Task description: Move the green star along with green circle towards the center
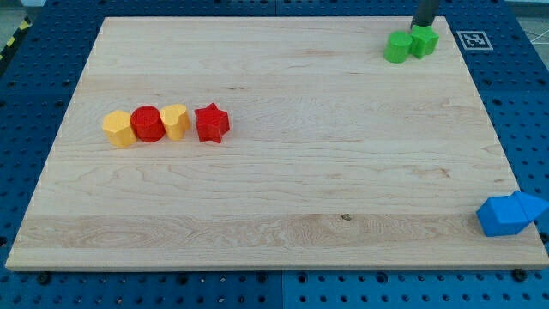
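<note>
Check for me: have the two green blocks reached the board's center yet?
No: the green circle and green star sit touching at the board's top right corner.

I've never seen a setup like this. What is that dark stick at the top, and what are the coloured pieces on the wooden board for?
There is one camera view, looking down on a wooden board. The dark stick is the robot arm's rod; my tip only pushes, it holds nothing. It sits just above the green star, which touches the green circle at the top right. At the left is a row: yellow block, red circle, yellow block, red star. Two blue blocks lie at the bottom right.
</note>
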